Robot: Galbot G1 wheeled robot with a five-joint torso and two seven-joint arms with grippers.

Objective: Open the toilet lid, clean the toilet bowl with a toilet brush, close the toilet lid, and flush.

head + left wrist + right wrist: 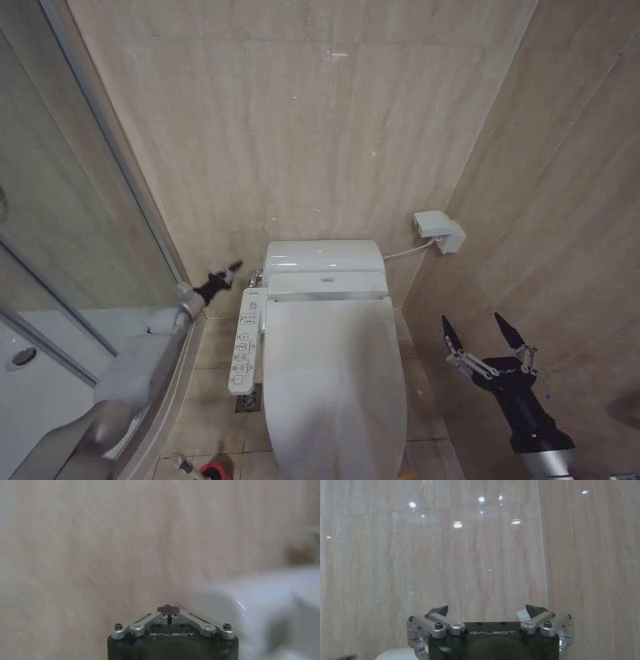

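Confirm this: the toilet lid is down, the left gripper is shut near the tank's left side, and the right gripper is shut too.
One thing is wrong: the right gripper is open, its fingers spread wide in the head view. The rest holds: the toilet lid is down and the left gripper is shut beside the tank.

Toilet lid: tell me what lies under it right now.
The toilet lid is down flat, so the seat and the toilet bowl beneath it are hidden. Beside it sits the control panel. The left tool is near the tank.
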